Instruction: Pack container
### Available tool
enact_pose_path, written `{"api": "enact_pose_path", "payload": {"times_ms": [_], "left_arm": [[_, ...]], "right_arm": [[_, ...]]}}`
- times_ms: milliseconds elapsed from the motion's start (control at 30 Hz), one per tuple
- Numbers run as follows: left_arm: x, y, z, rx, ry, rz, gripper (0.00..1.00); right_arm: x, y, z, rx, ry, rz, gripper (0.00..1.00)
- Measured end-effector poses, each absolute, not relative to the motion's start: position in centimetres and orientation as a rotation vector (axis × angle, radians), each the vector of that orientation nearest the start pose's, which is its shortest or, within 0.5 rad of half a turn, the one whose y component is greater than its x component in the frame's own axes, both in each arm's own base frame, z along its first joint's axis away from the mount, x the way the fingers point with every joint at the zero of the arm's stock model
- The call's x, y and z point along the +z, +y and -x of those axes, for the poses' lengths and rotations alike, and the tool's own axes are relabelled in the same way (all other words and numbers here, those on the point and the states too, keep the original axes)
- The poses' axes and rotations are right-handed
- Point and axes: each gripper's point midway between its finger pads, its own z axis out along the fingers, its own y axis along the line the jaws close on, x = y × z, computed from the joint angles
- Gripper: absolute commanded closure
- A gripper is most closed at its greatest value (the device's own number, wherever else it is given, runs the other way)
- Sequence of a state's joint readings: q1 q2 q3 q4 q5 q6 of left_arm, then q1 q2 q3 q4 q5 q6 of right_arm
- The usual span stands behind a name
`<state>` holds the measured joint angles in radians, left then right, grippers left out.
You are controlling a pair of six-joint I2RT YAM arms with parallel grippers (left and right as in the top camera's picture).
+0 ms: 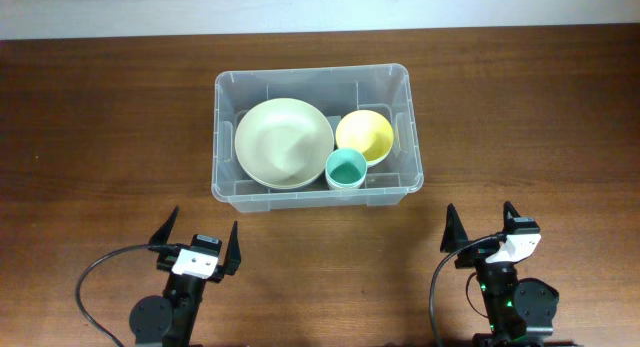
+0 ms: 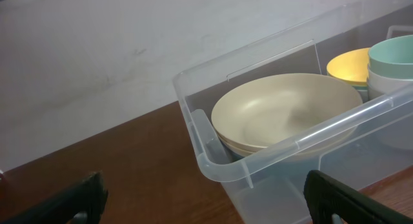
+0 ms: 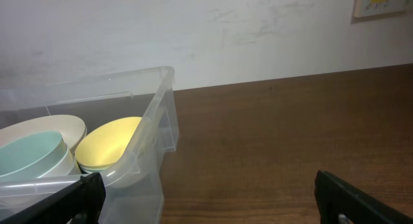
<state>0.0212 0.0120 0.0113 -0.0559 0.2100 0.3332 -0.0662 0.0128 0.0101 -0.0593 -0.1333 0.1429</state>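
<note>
Standing toward the far side of a dark, wood-grain table [image 1: 100,117], the container [image 1: 300,85] sits square to a pale, scuffed wall [image 2: 97,43] that runs behind the tabletop. A small switch plate [image 3: 381,3] shows on that wall at the upper right of the right wrist view. Inside the clear bin a large cream bowl [image 1: 284,142] fills the left half, a yellow bowl [image 1: 365,134] lies in the right half, and a teal cup [image 1: 346,169] stands upright against the near wall, touching both bowls as seen from overhead. The bin's near rim is between the two arms and well apart from them. At the table's near edge the left gripper [image 1: 203,227] rests with its black fingers [image 2: 71,201] spread as wide as they go, grasping nothing and touching nothing. The right gripper [image 1: 480,215] is likewise released, its fingers [image 3: 361,198] splayed to either side of the wrist view over bare wood. A black cable [image 1: 95,277] loops beside the left arm.
</note>
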Motion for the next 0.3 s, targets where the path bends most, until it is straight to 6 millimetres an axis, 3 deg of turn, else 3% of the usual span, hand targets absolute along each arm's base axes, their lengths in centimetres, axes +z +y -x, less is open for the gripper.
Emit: {"api": "enact_pose_path", "payload": {"times_ms": [300], "left_arm": [[16.28, -3.07, -24.35, 0.102, 1.574, -0.411, 0.0]], "right_arm": [[16.11, 0.66, -24.6, 0.166, 1.633, -0.067, 0.01]]}}
